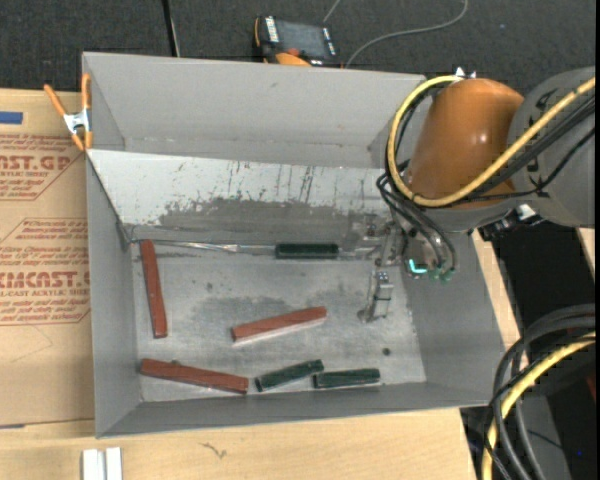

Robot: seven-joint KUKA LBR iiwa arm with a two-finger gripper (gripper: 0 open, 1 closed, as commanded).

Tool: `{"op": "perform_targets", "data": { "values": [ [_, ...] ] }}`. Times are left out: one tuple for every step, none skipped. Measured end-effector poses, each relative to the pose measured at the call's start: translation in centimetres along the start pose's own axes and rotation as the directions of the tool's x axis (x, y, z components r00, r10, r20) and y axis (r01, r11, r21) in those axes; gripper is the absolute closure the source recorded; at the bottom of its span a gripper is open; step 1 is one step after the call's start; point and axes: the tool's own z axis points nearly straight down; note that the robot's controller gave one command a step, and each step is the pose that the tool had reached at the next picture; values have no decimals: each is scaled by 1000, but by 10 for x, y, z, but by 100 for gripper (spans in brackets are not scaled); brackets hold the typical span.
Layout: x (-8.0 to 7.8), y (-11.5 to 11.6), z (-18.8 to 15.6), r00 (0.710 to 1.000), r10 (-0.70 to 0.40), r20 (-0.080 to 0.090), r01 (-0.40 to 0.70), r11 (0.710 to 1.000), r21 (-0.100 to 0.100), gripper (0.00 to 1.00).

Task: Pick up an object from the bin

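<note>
My gripper point(379, 297) hangs low over the right part of the bin floor, under the orange cover. A reddish-brown flat bar point(278, 325) lies tilted on the floor just left of it and a little nearer the front. Toward the back, by the rear wall, a dark green bar point(305, 251) lies crosswise to the left of the gripper. Two more dark green bars point(288, 375) point(347, 377) lie end to end near the front edge, below the gripper. I see no thing held by the gripper.
A reddish-brown bar point(156, 290) lies lengthwise along the left wall, and another point(193, 376) rests at the front left corner. The arm and its looped cables reach in over the right rim.
</note>
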Motion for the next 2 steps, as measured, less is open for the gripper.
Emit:
{"op": "perform_targets", "data": {
  "values": [
    [17,52,39,996,89,2,-89,996,-2,0],
    [-10,65,121,962,-273,3,273,962,1,0]
  ]
}}
